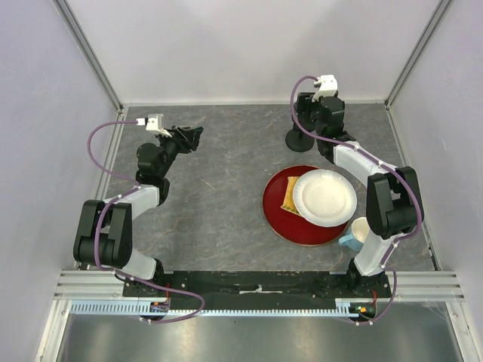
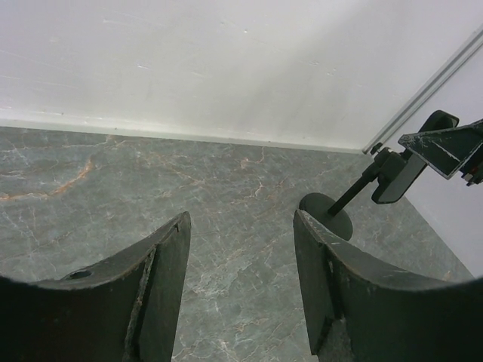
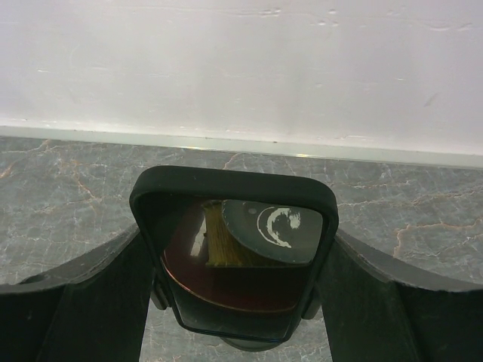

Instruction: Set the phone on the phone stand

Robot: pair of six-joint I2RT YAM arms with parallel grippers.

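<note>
The phone [image 3: 234, 256], glossy black in a dark case, stands upright between the fingers of my right gripper [image 3: 238, 232], which press on both its side edges. Its screen mirrors the plates. Below it peeks the round base of the phone stand [image 3: 260, 345], with small clamp nubs at the phone's lower sides. In the top view my right gripper [image 1: 321, 113] hovers over the stand [image 1: 296, 139] at the back right and hides the phone. The left wrist view shows the stand [image 2: 326, 215] and the phone [image 2: 441, 147] edge-on. My left gripper [image 2: 241, 222] is open and empty at the back left [image 1: 192, 137].
A red plate [image 1: 283, 219] carries a white plate [image 1: 324, 197] and a yellow sponge-like piece [image 1: 290, 197] at the right middle. A light blue cup [image 1: 356, 235] stands beside the right arm. White walls enclose the back and both sides.
</note>
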